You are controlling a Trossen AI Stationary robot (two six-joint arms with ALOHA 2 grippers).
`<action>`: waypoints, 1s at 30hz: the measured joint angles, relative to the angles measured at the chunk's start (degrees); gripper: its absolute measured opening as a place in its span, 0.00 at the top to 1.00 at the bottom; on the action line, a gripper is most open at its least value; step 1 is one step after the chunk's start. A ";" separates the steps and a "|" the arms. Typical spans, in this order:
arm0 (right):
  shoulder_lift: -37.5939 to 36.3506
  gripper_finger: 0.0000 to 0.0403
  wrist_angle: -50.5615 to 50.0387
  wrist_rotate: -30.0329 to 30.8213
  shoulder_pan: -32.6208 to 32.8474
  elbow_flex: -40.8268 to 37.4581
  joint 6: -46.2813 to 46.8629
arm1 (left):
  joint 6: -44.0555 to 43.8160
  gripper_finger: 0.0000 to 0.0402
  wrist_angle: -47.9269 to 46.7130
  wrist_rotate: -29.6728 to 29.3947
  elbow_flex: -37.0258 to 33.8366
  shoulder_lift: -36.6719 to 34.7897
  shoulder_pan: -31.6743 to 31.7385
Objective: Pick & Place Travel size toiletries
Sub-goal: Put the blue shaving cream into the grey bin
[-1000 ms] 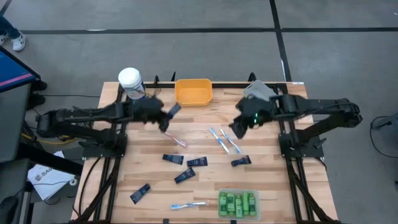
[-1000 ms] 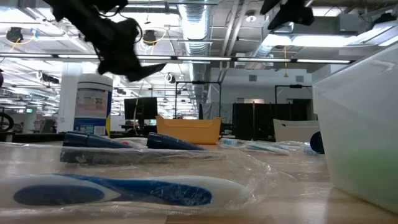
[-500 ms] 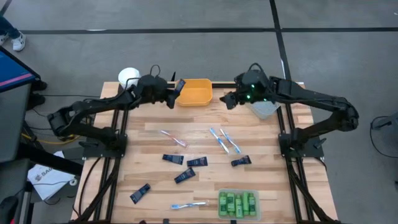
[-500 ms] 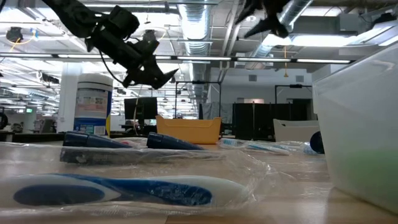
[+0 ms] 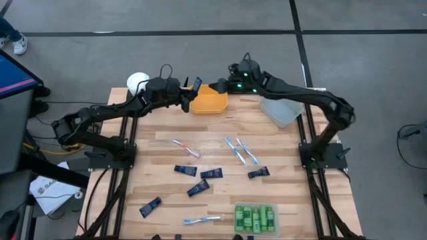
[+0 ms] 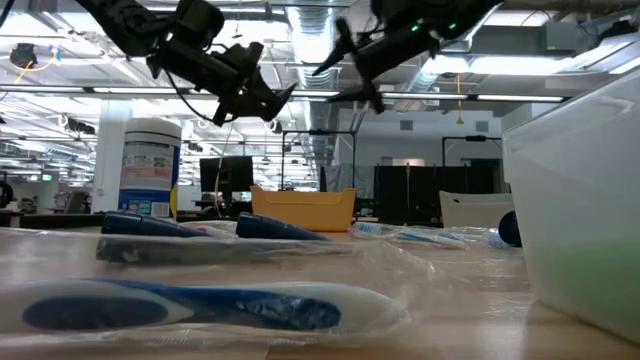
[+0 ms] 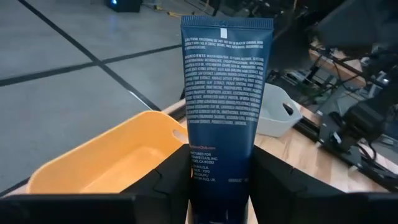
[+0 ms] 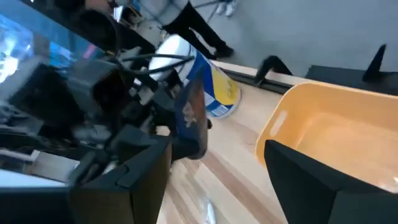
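Observation:
My left gripper [image 5: 189, 97] hangs in the air just left of the orange bin [image 5: 208, 100], shut on a dark navy flat tube [image 7: 225, 81]. My right gripper [image 5: 223, 85] is open above the bin's far rim, facing the left gripper [image 8: 180, 124]. More navy tubes [image 5: 198, 180], light-blue toothbrushes [image 5: 240, 150] and a pink one [image 5: 186, 147] lie flat on the wood. Green bottles [image 5: 254, 218] sit in a clear bin at the near edge. My left gripper pinches the navy tube between its two fingers [image 7: 273, 180] by the lower part [image 7: 217, 168]; the cap end is hidden between them. It comes from the table's left. The tube is lifted clear and sticks out forward past the fingertips, its flat crimped end [image 5: 197, 83] free.
A white-lidded canister [image 5: 137, 83] stands at the far left corner. A pale bin [image 5: 283, 110] sits at the far right. The orange bin's inside [image 7: 124, 168] shows bare. A toothbrush [image 5: 202, 219] and a tube [image 5: 150, 207] lie near the near edge.
My left gripper has carried the navy tube up and toward the far edge, ending beside the orange bin. My right gripper has swung from mid-table toward the far edge and then left, past the pale bin, until it stands over the orange bin's far rim.

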 joint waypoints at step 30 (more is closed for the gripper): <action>14.27 0.50 -2.72 -2.98 -0.55 18.25 -8.29 | -1.01 0.68 2.35 -9.29 0.20 0.02 -2.80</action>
